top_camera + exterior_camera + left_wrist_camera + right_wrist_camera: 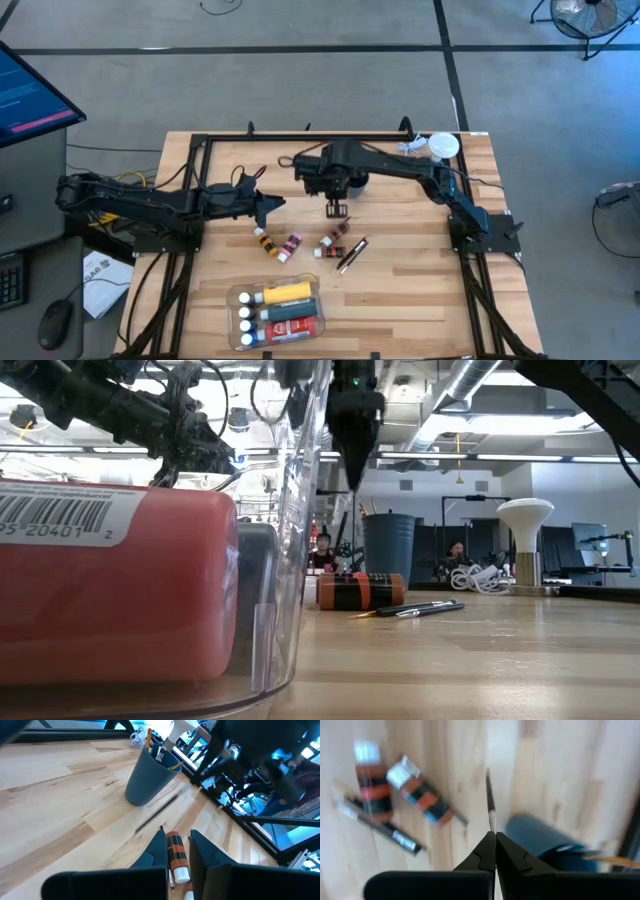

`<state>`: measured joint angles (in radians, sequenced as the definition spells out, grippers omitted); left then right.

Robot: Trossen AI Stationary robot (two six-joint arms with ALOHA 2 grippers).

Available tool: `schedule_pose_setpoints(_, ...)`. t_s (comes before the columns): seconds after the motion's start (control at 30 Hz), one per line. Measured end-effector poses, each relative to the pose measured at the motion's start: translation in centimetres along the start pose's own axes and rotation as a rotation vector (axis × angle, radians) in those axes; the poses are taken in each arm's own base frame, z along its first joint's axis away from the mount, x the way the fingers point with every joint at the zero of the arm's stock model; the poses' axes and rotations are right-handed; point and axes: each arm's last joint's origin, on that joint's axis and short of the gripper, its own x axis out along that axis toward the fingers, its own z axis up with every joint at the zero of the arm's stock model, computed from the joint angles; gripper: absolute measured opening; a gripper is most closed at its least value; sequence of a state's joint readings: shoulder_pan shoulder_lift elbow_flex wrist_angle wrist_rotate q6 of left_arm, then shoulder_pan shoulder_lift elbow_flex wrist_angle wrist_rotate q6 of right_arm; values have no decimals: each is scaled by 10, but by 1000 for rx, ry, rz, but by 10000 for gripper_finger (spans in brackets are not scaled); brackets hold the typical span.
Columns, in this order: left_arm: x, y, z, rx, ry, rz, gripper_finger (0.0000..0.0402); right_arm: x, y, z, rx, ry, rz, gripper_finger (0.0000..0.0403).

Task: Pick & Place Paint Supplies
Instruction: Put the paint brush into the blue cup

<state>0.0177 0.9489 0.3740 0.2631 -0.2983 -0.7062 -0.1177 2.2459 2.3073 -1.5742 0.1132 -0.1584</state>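
right gripper: fingers pressed together on a thin brush, pinched by one end so most of its length sticks out past the tips. It hangs over the middle of the table, close to the grey-blue cup.
left gripper: at about 9 o'clock from the right one, fingers standing apart with nothing between them, waiting.
loose supplies: two tubes at 8 o'clock, two more tubes and a second brush lie at 6 o'clock from the right gripper.
tray: at the table's 6 o'clock edge, already holding the yellow bottle and smaller bottles.
risk, slip: such a short pinch on a thin handle probably lets the brush swivel or drop if the arm swings fast.
risk, snag: the long free end could catch the cup's rim or knock the tubes and roll them away.
risk, arms: the two grippers are near each other, so a reach by either could clip the other.
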Motion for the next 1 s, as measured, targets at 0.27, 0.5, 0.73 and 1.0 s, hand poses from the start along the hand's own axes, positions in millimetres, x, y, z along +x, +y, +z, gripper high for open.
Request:
schedule_pose_setpoints(0.27,0,0,0,1,-6,6,1,-25,-23,-10,86,-78,-31,0)
schedule_pose_setpoints(0.5,0,0,0,2,-6,6,1,-29,-44,-18,152,-83,-46,0)
schedule_pose_setpoints(0.73,0,0,0,2,-6,6,1,-44,-62,-31,216,-118,-58,0)
schedule_pose_setpoints(1.0,0,0,0,21,-5,7,1,-66,-72,-49,271,-171,-73,0)
